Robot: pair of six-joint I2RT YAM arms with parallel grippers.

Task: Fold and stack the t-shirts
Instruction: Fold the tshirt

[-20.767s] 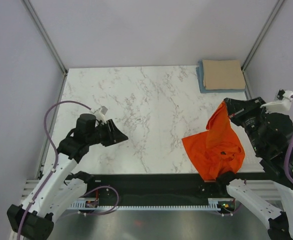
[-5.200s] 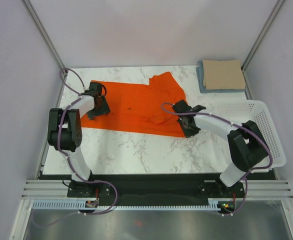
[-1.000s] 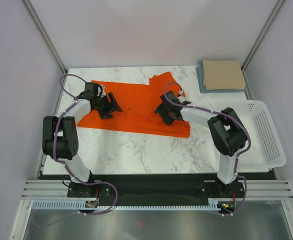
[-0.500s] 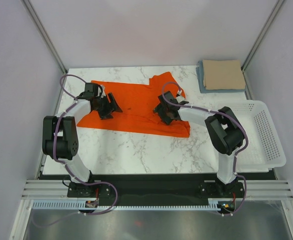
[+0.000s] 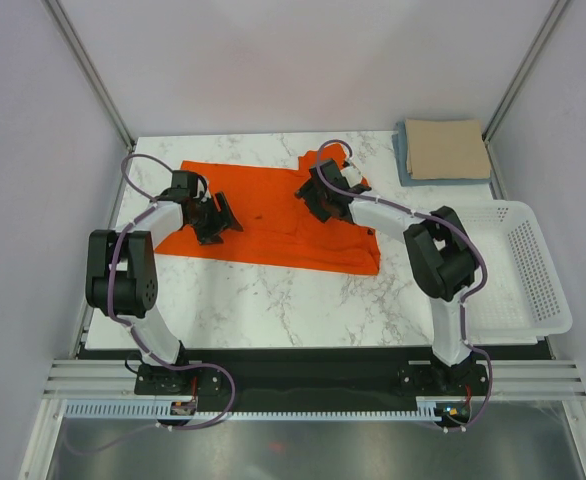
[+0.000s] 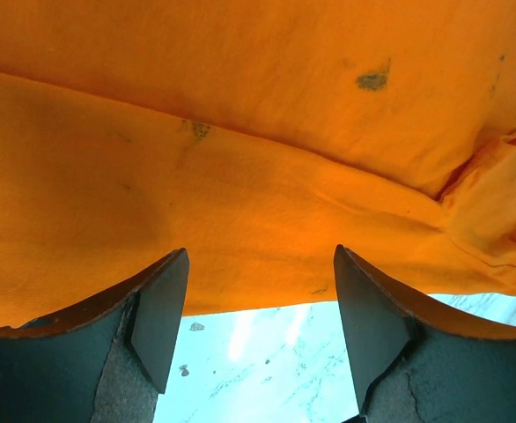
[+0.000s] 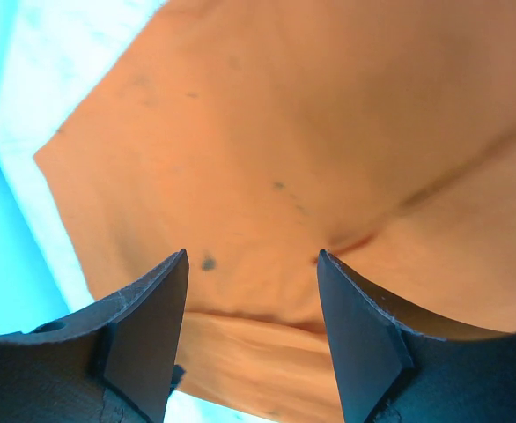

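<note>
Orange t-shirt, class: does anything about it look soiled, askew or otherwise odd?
Yes. The orange t-shirt carries small dark spots, visible in both wrist views. Its right end lies rumpled and folded over rather than flat, so the cloth is not evenly spread on the table.

The orange t-shirt [image 5: 273,215] is soft matt cloth, creased along its folds, with a few small dark specks on it. Under it the table [image 5: 273,300] has a smooth white marble-look top with grey veins and a slight sheen. Right of the orange t-shirt and further back, the tan t-shirt [image 5: 445,148] and the blue t-shirt [image 5: 403,160] beneath it are matt cloth too, lying flat. Right of the orange t-shirt and nearer, the basket [image 5: 543,265] is white perforated plastic, faintly glossy. The fingers [image 6: 157,326] of the left gripper [image 6: 260,256] and of the right gripper [image 7: 252,256], over the orange cloth, look matt black and grainy, with rough edges.
</note>
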